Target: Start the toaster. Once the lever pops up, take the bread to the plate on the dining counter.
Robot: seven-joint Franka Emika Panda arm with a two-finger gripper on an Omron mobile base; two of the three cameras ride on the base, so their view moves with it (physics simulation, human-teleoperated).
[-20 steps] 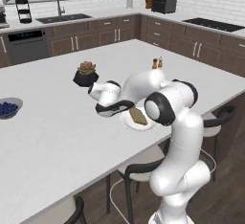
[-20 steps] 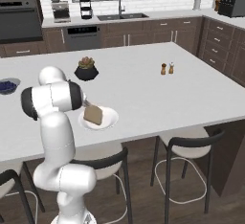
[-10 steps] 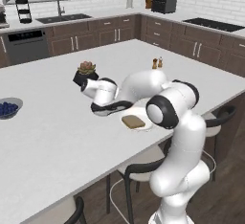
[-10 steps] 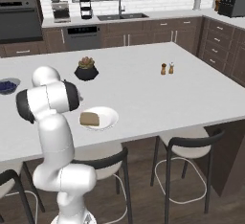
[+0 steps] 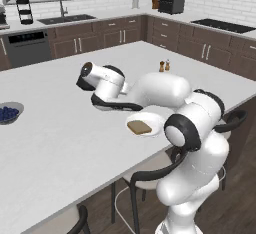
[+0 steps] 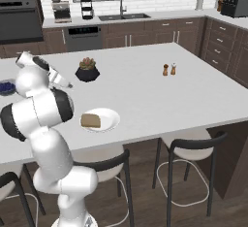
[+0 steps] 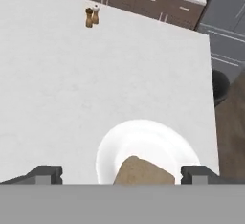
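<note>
Gripper: the gripper [image 7: 122,173] is standing wide open with nothing between its tips, hovering above the plate and looking down on it.
Plate: the plate [image 7: 158,141] is sitting on the dining counter [image 7: 62,84] near its stool-side edge, and is holding the bread.
Bread: the bread [image 5: 139,127] is lying flat inside the plate, clear of both fingertips [image 7: 45,173].
Grey bowl: the grey bowl [image 5: 12,109] is resting well apart at the counter's far left, carrying blue berries [image 5: 5,113].
Plant pot: the black pot [image 6: 87,73] is holding a small plant and standing beyond the plate.
Shakers: the salt and pepper shakers [image 6: 169,69] are standing together, toward the counter's far side.
Toaster: the toaster [image 5: 171,3] is sitting on the back counter by the brick wall.
</note>
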